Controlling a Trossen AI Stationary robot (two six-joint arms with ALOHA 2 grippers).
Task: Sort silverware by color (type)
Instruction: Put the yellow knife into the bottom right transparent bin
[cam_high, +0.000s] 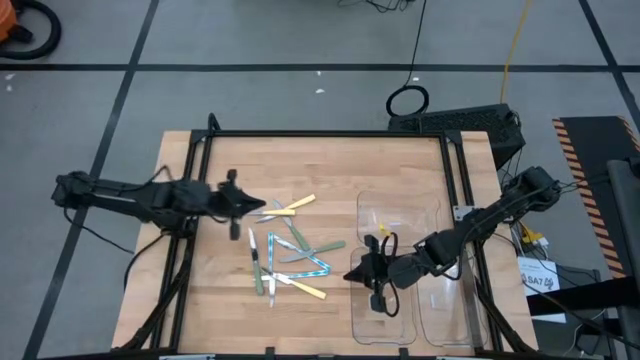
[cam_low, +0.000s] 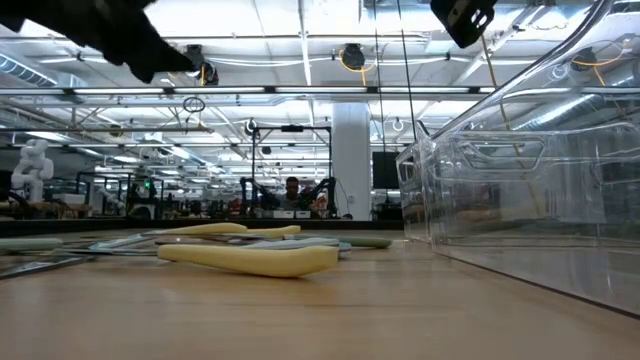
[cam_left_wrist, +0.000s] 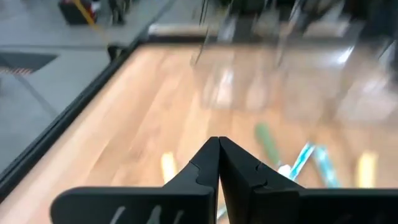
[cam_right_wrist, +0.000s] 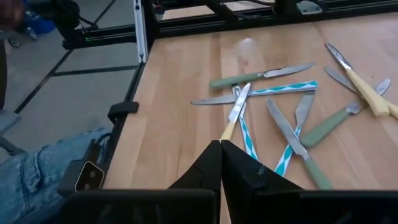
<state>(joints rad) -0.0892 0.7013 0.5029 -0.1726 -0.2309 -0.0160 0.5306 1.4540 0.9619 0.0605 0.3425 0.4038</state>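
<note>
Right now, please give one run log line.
left tool: shut, empty | right tool: shut, empty | silverware: unsorted pile | trays: no silverware visible

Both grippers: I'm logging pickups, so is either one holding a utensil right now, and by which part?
Nothing is held. The left gripper and the right gripper are both shut on nothing; the silverware lies on the table.

You have a tabletop (cam_high: 320, 165) of pale butcher-block wood, its strips showing, with a smooth satin sheen. The silverware (cam_high: 290, 250) pairs bright, reflective metal blades with matt pastel handles that look like plastic; the yellow handle (cam_low: 250, 259) nearest the low camera is smooth and softly glossy. The trays (cam_high: 400, 215) on your right are clear, glossy plastic, catching ceiling-light reflections. The frame (cam_high: 330, 134) round the tabletop looks like black metal bar.
</note>
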